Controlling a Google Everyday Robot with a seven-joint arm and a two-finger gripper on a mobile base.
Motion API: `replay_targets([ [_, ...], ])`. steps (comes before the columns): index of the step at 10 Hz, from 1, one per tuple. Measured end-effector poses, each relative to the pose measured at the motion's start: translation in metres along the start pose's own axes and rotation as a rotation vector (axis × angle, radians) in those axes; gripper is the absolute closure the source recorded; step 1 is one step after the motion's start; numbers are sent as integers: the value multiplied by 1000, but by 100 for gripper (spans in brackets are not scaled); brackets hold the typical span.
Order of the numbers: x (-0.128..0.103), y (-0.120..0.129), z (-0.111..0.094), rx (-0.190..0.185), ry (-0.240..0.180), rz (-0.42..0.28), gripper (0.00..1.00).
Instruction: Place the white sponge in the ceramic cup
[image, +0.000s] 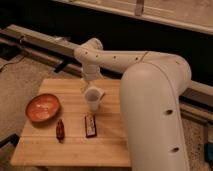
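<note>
The small white ceramic cup (92, 101) stands upright near the middle of the wooden table (70, 149). My gripper (90, 84) hangs from the white arm directly above the cup's mouth, well clear of it. A cream-white lump (100, 92) sits at the cup's right rim, under the gripper; it looks like the white sponge. I cannot tell whether it is held or resting on the rim.
An orange-brown bowl (42, 107) sits at the table's left. A small red-brown object (60, 130) and a dark rectangular bar (90, 125) lie in front of the cup. The bulky white arm body (155, 115) covers the table's right side. A rail (45, 42) runs behind.
</note>
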Motion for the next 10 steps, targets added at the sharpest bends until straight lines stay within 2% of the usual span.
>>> replay_targets([
  [10, -3, -1, 3, -4, 0, -8, 20],
])
